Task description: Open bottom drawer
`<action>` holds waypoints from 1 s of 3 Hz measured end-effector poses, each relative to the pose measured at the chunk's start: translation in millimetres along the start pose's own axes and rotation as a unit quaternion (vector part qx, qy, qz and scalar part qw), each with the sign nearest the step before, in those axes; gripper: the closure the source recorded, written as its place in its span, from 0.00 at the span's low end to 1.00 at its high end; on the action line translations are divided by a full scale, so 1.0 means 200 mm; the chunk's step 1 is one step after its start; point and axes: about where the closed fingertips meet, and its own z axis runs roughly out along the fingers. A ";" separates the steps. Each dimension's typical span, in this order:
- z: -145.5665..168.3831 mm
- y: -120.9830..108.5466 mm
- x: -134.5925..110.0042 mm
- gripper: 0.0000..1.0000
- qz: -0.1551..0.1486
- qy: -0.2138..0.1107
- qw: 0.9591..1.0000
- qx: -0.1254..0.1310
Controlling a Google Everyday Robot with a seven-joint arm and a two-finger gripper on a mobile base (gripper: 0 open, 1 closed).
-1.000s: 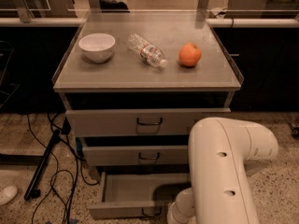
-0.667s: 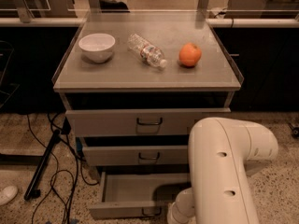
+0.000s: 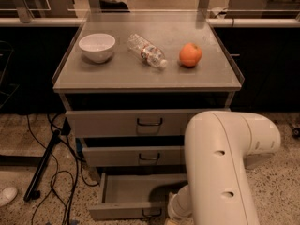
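Observation:
The bottom drawer [image 3: 136, 191] of the grey cabinet stands pulled out, its inside showing bare. Its front [image 3: 122, 211] runs along the lower edge of the view, with the small dark loop handle [image 3: 152, 213] at centre. My white arm [image 3: 220, 172] reaches down from the right in front of the cabinet. My gripper [image 3: 171, 214] is at the very bottom of the view, right beside the handle, mostly hidden by the wrist. The middle drawer [image 3: 136, 156] and the top drawer [image 3: 131, 122] stand slightly out.
On the cabinet top [image 3: 112, 76] sit a white bowl [image 3: 97, 46], a plastic bottle [image 3: 147, 51] lying on its side and an orange [image 3: 190, 55]. Black cables [image 3: 61, 182] and a dark stand leg [image 3: 42, 172] lie on the floor at the left.

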 end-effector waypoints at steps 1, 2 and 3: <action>0.00 -0.01 -0.01 0.00 -0.001 -0.002 1.000 0.003; 0.09 -0.06 0.00 0.00 -0.002 0.014 1.000 -0.005; 0.24 -0.12 0.01 0.00 -0.006 0.035 0.999 -0.022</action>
